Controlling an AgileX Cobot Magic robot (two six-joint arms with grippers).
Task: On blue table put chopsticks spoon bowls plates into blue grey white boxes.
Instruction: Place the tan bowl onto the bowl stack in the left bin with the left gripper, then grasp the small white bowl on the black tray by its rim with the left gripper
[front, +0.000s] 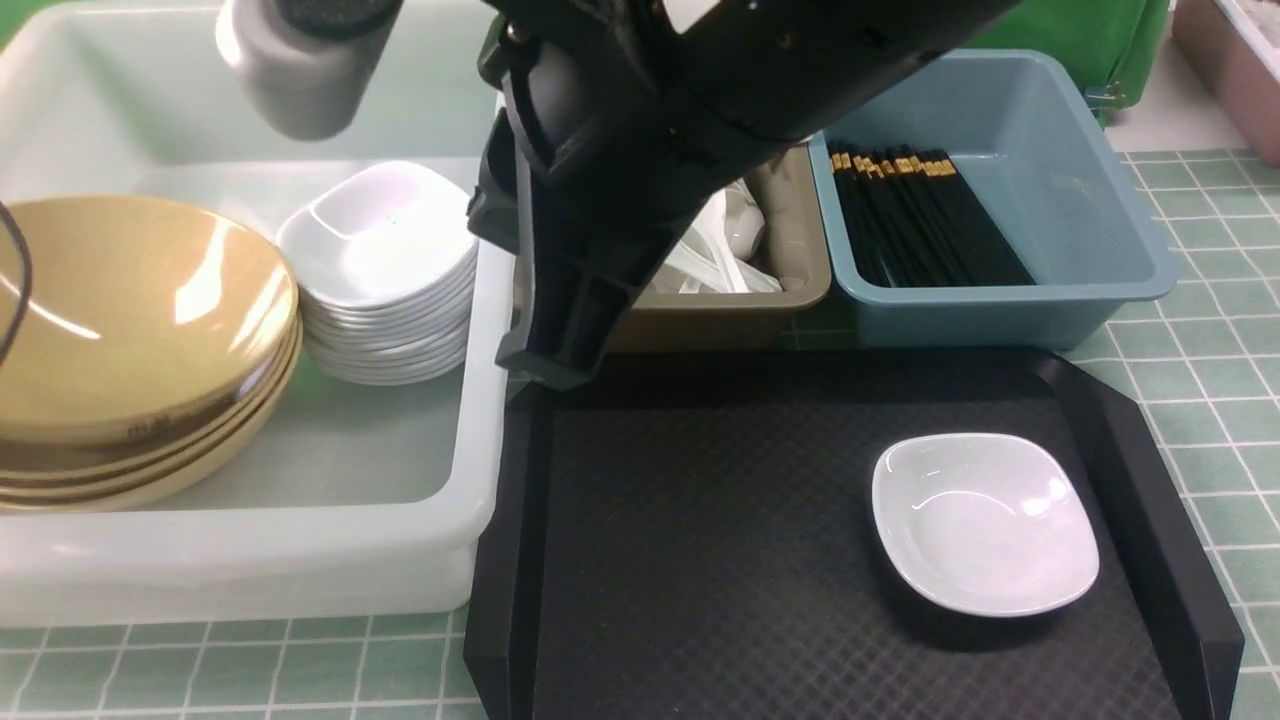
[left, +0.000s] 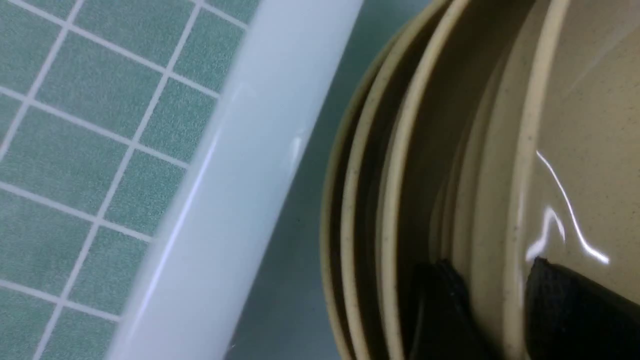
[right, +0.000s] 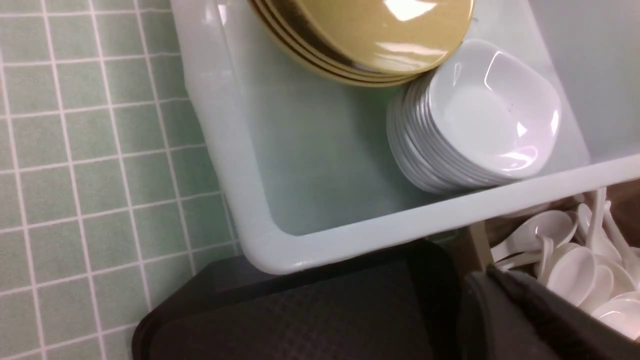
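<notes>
Straddling the top bowl (left: 575, 125) rim, the left end effector (left: 492, 267) stands partly open.

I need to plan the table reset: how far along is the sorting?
Mostly done. Chopsticks lie in the blue box, spoons in the grey-brown box, bowls and plates stacked in the white box. In hand: the left hand straddles the top bowl's rim; grip or release is unclear. Left: a lone plate on the black tray.
</notes>
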